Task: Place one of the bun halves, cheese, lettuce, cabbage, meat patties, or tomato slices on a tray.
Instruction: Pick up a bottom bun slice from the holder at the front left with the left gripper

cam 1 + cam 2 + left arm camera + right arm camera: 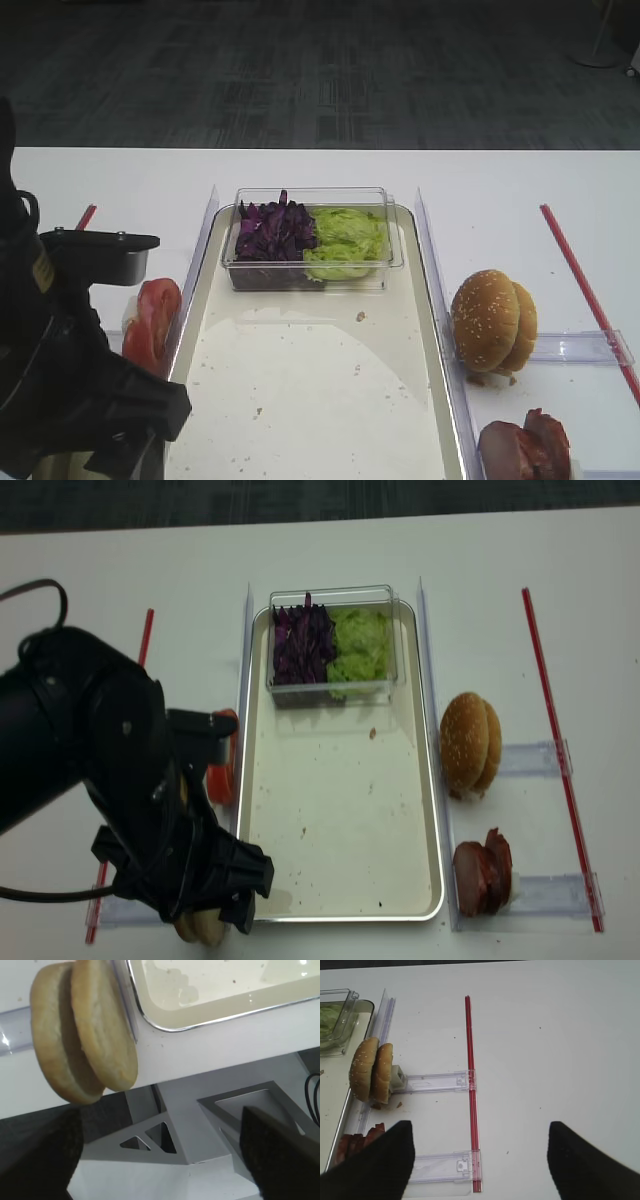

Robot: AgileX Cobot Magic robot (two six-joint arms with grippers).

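Note:
Two pale bun halves (85, 1035) stand on edge side by side just off the corner of the silver tray (210, 990). My left gripper (160, 1155) is open and holds nothing, out past the table's front edge, a little short of the bun halves. From above, the left arm covers most of the bun halves (200, 927). Purple cabbage (275, 230) and green lettuce (345, 240) share a clear tub at the far end of the tray (310, 400). Tomato slices (150, 320) stand left of the tray, meat patties (525, 450) to its right. My right gripper (480, 1160) hangs open above the table. Cheese is out of view.
Sesame-seeded buns (492, 320) stand in a clear holder right of the tray. A red strip (470, 1085) with clear plastic rails runs along the table below my right gripper. The table's grey frame (200, 1130) shows beneath my left gripper.

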